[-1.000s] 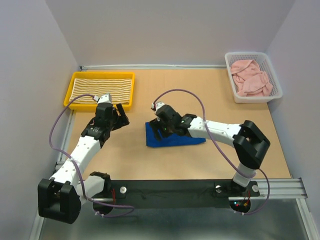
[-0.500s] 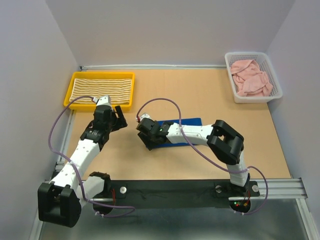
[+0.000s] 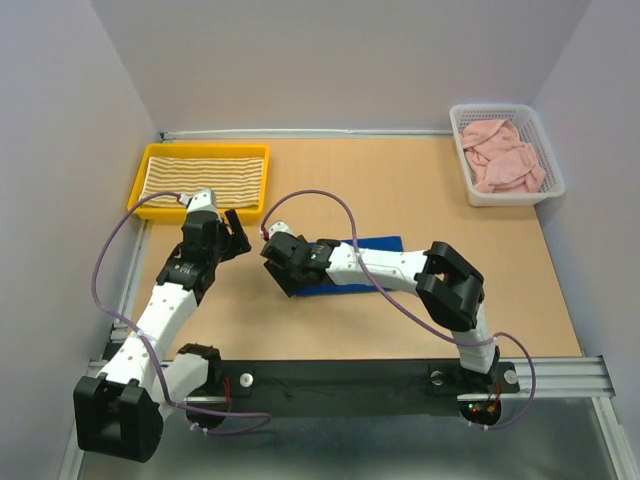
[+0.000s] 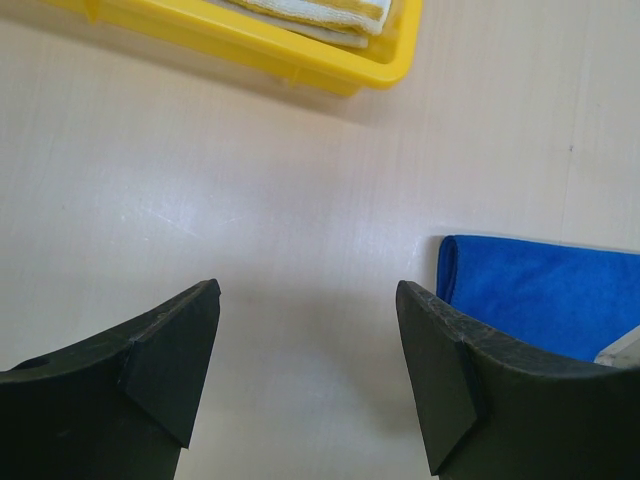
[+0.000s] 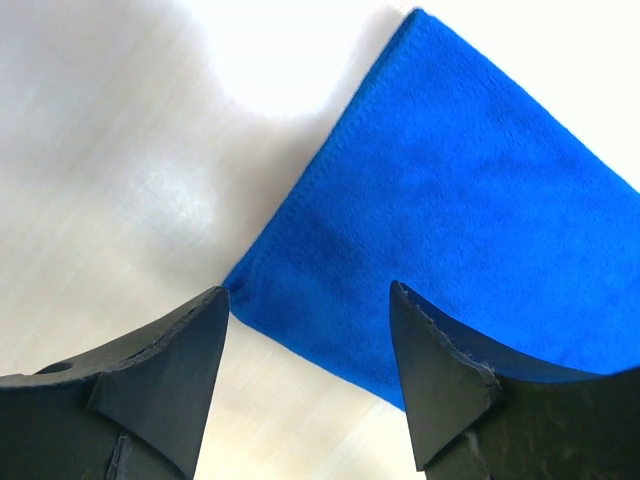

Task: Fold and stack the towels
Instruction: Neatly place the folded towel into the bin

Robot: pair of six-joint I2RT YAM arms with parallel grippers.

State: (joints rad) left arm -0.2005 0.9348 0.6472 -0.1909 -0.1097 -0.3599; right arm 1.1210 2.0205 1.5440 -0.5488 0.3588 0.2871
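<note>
left pincer (image 4: 305, 300): jaws wide apart, nothing between them; hangs over bare desk (image 3: 400, 190), between the yellow tray and the blue towel
right pincer (image 5: 305, 295): jaws apart, not clamped on anything; low over the left end of the blue towel, one finger at each side of its hemmed edge
right pincer contact: cannot tell whether the fingertips touch cloth or desk
blue towel (image 3: 372, 243): royal blue, folded flat, mid desk; the right arm lies across it, so the top view shows only a strip above the arm and a sliver below it
blue towel, left wrist view: rounded fold at its near end, resting on the desk, just beside the right-hand finger
blue towel, right wrist view: stitched hem runs diagonally, with a corner close to the left-hand fingertip
striped towel (image 3: 205, 172): yellow and cream, lying flat inside the yellow tray
yellow tray (image 3: 135, 195): far left of the desk, close to the back wall; its corner shows at the top of the left wrist view
pink towel (image 3: 500, 155): crumpled, unfolded, filling the white basket; label too small to make out
white basket (image 3: 505, 108): far right corner of the desk, well apart from both arms
left arm: reaches forward along the left side, wrist just short of the tray
right arm: elbow bent, forearm stretched leftward across mid desk
stack: none; the three towels sit in three separate places
</note>
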